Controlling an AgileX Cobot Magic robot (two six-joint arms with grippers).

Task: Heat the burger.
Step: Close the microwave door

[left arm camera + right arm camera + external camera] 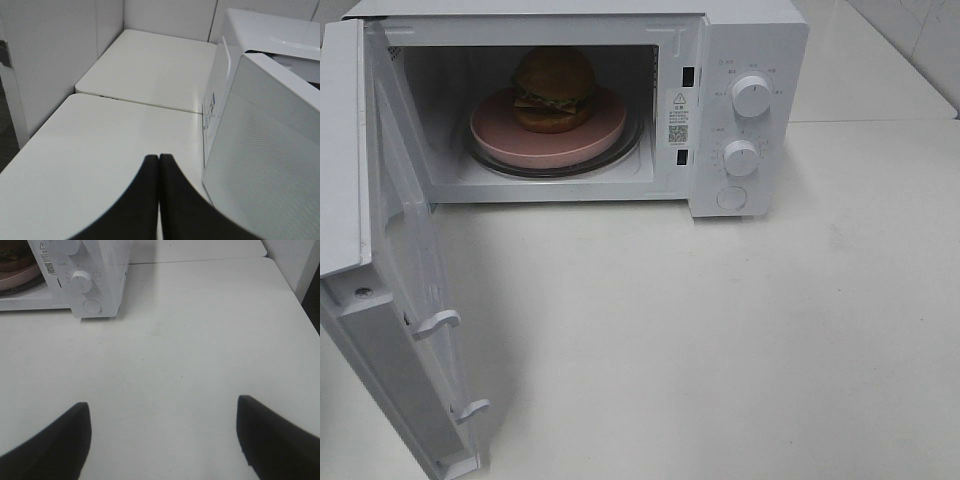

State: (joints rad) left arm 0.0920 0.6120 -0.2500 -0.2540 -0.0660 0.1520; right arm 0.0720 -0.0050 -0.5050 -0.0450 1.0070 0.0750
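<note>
**One burger, one plate, one open microwave**

One burger (554,88) sits on a single pink plate (492,135), which rests on the glass turntable (632,143) inside the white microwave (750,40). Its door (390,250) is swung wide to the left, with two latch hooks (437,321) on its inner edge. The control panel (746,126) carries two round dials, an upper knob (752,95) and a lower knob (741,157), and one round button (731,198) beneath them. The microwave stands on a white table (720,340).

Only the high camera shows the whole burger and the cavity. Each of the two grippers shows only in its own wrist camera. The left gripper (158,158) is closed tight on nothing. Its view takes in the door's outer face and the table beside the microwave, where two tabletops meet at a seam. The right gripper (162,402) is spread wide, holding nothing, over the table in front of the control panel. Its view catches the lower knob, the button and just an edge of the plate at the cavity mouth
</note>
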